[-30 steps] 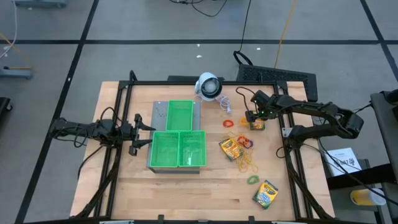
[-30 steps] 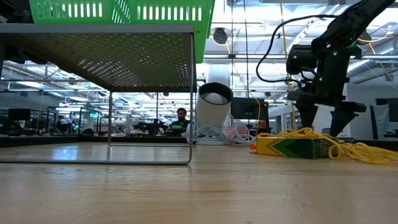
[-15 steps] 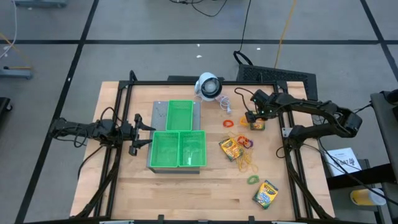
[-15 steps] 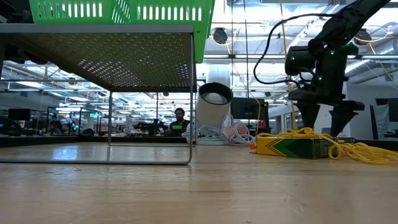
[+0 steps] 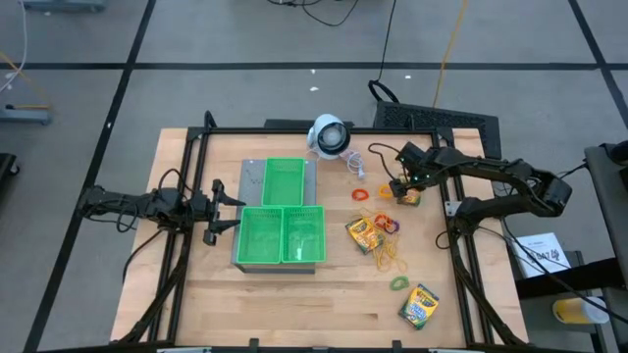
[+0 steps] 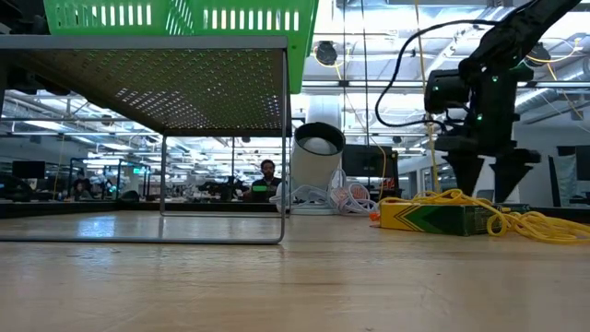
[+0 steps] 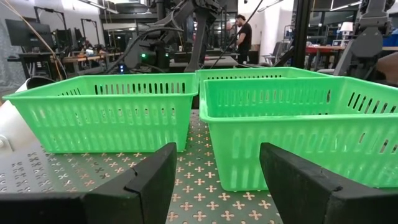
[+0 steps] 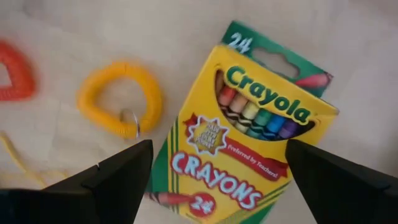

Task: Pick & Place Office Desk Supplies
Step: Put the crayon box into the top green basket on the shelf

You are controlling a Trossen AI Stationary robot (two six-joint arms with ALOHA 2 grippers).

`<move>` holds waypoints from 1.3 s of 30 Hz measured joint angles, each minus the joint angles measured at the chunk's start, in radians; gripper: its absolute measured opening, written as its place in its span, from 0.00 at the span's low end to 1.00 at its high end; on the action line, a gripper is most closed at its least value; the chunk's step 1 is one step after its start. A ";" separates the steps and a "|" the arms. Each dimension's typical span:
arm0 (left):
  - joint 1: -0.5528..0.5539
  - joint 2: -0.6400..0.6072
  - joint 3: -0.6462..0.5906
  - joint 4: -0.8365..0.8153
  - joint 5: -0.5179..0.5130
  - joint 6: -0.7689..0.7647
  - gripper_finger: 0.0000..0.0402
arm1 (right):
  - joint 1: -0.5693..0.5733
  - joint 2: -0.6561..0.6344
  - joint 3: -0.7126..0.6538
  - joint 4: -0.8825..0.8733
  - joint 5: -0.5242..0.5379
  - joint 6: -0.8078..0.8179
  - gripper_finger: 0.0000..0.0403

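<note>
Rose a little higher over the last second, the right gripper (image 6: 487,189), fingers spread wide throughout; nothing else on the table shifted, and the left arm stayed put.

Lay directly beneath that gripper: a Crayola crayon box (image 8: 245,140), face up, flat on the wooden table (image 5: 294,304), set on a diagonal between the two fingers rather than square to them. Not yet touched, as far as could be seen; nothing pinched. Sat just beside the box, off one finger: a yellow coil loop with a metal ring (image 8: 118,99), with an orange-red coil loop (image 8: 13,70) further out on the same side.

Best done, by judgement, with a twist of the wrist first, so the fingers would close across the box's narrow width and not corner to corner, then a straight descent until the tips straddled the cardboard. Worth keeping the near finger clear of the yellow coil, lest it be dragged along or trapped under the tip.

Further out from the gripper, towards the table's front: a second crayon box (image 5: 362,233) with tangled yellow bands (image 5: 390,257) alongside, and a third crayon box (image 5: 419,305) well apart. Well away on the far side: green baskets (image 5: 283,224), with the left gripper (image 5: 218,210) parked beside them, fingers apart and empty.
</note>
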 joint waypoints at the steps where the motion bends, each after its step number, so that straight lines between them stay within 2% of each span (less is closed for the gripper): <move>1: 0.000 0.000 0.000 0.000 0.000 0.000 0.60 | 0.000 0.001 -0.003 0.028 0.012 -0.007 0.90; 7: 0.000 0.000 0.000 0.000 0.000 0.000 0.60 | -0.002 0.001 -0.007 0.059 0.023 -0.025 0.90; 11: 0.000 0.000 0.000 0.000 0.000 0.000 0.60 | -0.002 0.002 0.035 -0.035 0.008 0.021 0.90; 15: 0.000 0.000 0.000 0.000 0.000 0.000 0.60 | 0.006 0.001 0.083 -0.100 0.059 0.052 0.90; 21: 0.000 0.000 0.000 0.000 0.000 0.000 0.60 | -0.003 0.003 0.029 -0.115 0.075 0.173 0.90; 31: 0.000 0.000 0.000 0.000 0.000 0.000 0.60 | 0.007 0.002 -0.013 0.064 0.019 0.206 0.90; 35: 0.000 0.000 0.000 0.000 0.000 0.000 0.60 | 0.007 0.010 -0.015 0.093 0.024 0.212 0.90; 39: 0.000 0.000 0.000 0.000 0.000 0.000 0.60 | 0.016 0.010 -0.048 0.193 0.019 0.239 0.90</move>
